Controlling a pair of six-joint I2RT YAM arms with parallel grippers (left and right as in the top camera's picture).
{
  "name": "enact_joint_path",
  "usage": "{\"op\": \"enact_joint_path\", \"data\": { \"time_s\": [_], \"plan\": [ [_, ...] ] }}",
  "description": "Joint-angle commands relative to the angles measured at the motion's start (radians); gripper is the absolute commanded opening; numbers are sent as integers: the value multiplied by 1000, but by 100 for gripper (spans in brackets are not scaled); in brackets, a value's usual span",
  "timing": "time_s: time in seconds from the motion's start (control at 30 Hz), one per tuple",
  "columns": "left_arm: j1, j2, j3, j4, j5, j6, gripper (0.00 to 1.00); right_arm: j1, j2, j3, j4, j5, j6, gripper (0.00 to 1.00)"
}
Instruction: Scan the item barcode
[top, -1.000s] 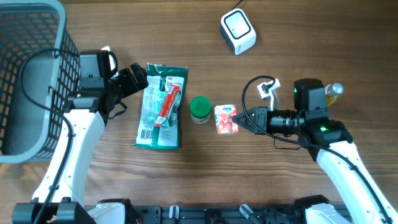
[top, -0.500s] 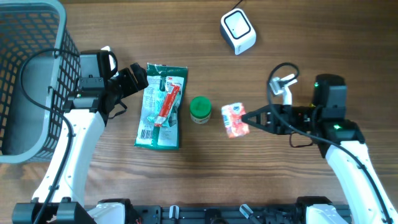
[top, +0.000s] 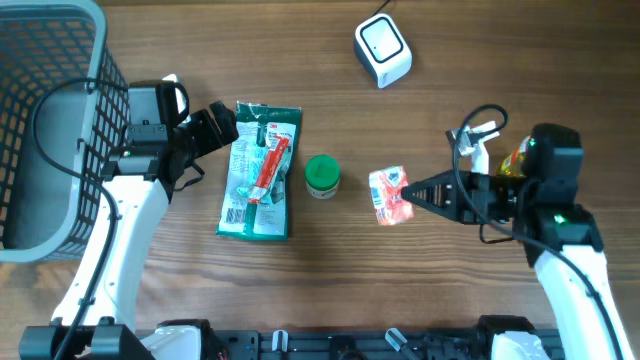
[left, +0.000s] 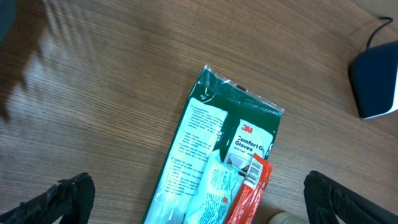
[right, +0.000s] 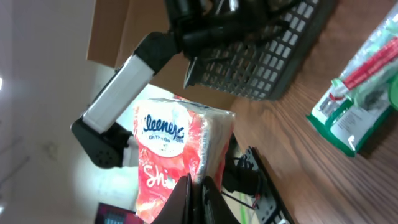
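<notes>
- Since a second ago, your right arm has drawn back toward its own side. It has carried the Kleenex tissue pack (top: 389, 196) away from the green-lidded jar (top: 321, 176), which it lay just beside; the two now stand apart.
- The right gripper (top: 412, 190) is clamped tight on one edge of the pack. In the wrist view its fingertips pinch the bottom edge of the red-and-white wrapper, leaving the broad printed face bare.
- That edge grip looks deliberate: it leaves both large faces free to turn toward a reader. The wrist view looks out sideways across the table, so the wrist is rolled over and the pack is probably off the wood.
- A barcode shows on the pack's upward face, near its left edge.
- The white barcode scanner (top: 383, 52) sits at the far edge of the table (top: 480, 80), well apart from the pack. The scan is not yet done; lifting and turning the pack appears to be the step in hand.
- Your left gripper (top: 218, 122) hangs with its jaws spread wide and nothing in them, just beside the top corner of the 3M Comfort Gloves packet (top: 258, 170).
- The grey wire basket (top: 50, 100) stands at the far left.
</notes>
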Motion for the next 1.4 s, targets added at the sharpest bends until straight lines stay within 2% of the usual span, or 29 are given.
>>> {"op": "enact_joint_path", "data": {
  "time_s": [0.0,0.1,0.4,0.87,1.07,1.13,1.37],
  "plan": [
    [4,-13,17,2,11,6,100,-3,-83,3,105,-62,159,5],
    [4,-13,17,2,11,5,100,-2,-134,3,153,-58,226,4],
    [4,-13,17,2,11,5,100,-1,-247,3,63,-35,225,4],
    [4,-13,17,2,11,5,100,0,-256,3,61,-13,221,4],
    [4,-13,17,2,11,5,100,0,-247,2,59,151,220,4],
    [4,-13,17,2,11,5,100,0,-240,2,51,179,175,4],
    [4,-13,17,2,11,5,100,1,-167,2,-250,602,3,4]
  ]
}}
